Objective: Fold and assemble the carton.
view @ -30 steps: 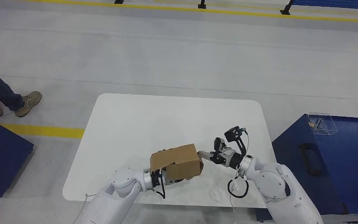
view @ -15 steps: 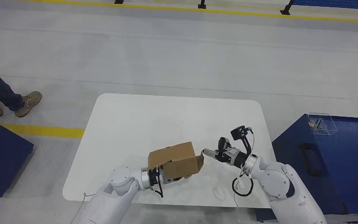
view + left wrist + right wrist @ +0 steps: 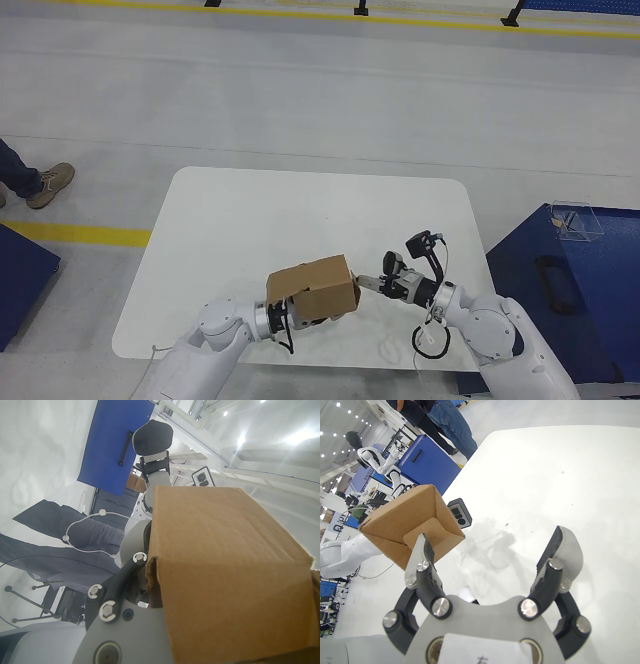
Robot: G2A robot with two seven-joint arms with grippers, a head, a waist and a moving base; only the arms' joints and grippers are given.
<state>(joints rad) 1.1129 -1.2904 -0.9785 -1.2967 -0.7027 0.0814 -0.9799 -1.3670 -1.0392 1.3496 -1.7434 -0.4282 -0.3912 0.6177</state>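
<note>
Top view | left fingers (image 3: 126,570) grasp carton (image 3: 312,285) above table (image 3: 230,220) | right fingers (image 3: 423,550) spread, one at carton's end

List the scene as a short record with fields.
carton: brown cardboard, folded into a box, lifted off the table
left gripper: holds the carton
right gripper: open, one finger at the carton's end flap
table: white, with the carton above its near edge

Plain brown carton (image 3: 312,285), white table (image 3: 250,220), silver right claw (image 3: 491,540) with black ribbed pads (image 3: 546,552), blue cabinet (image 3: 560,290)
</note>
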